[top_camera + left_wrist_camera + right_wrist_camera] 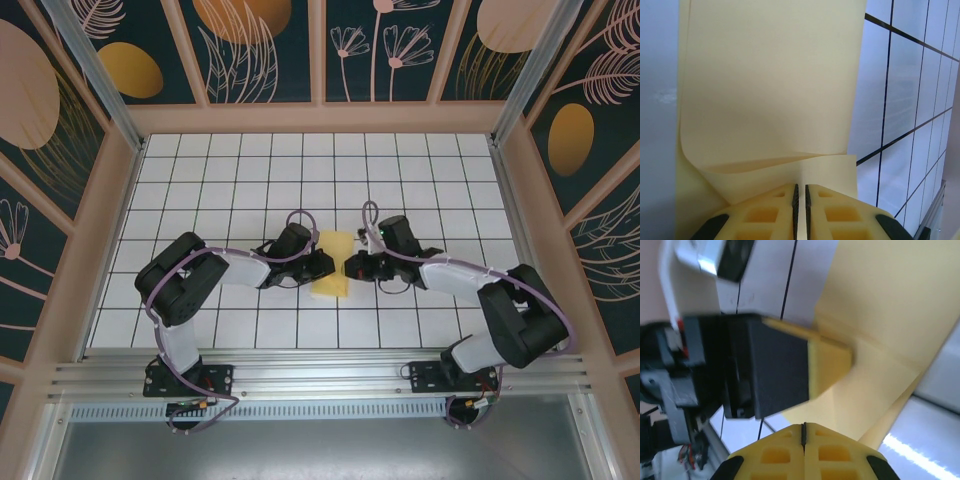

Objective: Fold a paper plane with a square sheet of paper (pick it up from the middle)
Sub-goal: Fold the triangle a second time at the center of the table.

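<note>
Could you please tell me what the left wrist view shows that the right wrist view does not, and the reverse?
Left wrist view: the left end effector, seen along its own fingers, is slightly open at the yellow sheet, which curls up from a fold.

Right wrist view: the right end effector is shut close to the sheet. I cannot tell whether it pinches it. Opposite, the left end effector appears from outside, its yellow finger against the paper.

Both: the yellow sheet and the white grid table.

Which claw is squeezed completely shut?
The right claw, fingers meeting in one seam; the left claw shows a slit open over the thin yellow paper sheet.
</note>
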Motion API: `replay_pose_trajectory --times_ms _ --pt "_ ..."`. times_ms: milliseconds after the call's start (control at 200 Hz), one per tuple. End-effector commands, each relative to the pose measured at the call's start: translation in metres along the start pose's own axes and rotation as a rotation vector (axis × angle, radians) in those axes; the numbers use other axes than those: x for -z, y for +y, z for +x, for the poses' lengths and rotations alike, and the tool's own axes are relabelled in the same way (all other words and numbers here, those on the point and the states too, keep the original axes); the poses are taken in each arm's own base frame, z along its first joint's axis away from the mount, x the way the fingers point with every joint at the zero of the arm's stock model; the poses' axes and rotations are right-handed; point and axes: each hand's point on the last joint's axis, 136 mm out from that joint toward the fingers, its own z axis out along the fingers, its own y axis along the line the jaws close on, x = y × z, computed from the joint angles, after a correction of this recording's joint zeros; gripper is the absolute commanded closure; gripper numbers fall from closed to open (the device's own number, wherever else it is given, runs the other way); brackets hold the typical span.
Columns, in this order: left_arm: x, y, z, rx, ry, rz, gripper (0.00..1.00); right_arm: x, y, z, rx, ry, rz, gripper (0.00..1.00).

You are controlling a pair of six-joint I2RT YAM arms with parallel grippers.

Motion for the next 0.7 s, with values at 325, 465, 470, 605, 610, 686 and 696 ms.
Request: replay_pose_trajectory --times_ms 325,465,470,605,610,686,696 --pt "-0.005 0.030 0.019 0.020 0.064 -0.085 0.83 -0.032 0.005 0.019 -0.045 0.093 -0.001 1.00" --pt "-0.004 0.030 0.019 0.020 0.063 -0.084 0.84 -0.036 -0.007 0.022 -0.053 0.096 0.043 1.00" --pt "-0.004 0.030 0.019 0.020 0.063 -0.084 0.83 -0.036 -0.008 0.022 -0.054 0.098 0.044 1.00" --pt "-0.004 0.031 0.020 0.019 0.066 -0.086 0.83 -0.036 -0.006 0.023 -0.058 0.106 0.032 1.00" --pt "-0.004 0.031 0.020 0.018 0.066 -0.086 0.83 -0.036 -0.006 0.023 -0.058 0.106 0.031 1.00" --pt "-0.003 0.031 0.020 0.018 0.067 -0.087 0.83 -0.036 -0.004 0.021 -0.060 0.102 0.029 1.00" --pt "-0.004 0.031 0.020 0.019 0.066 -0.087 0.83 -0.036 -0.004 0.021 -0.059 0.100 0.028 1.00"
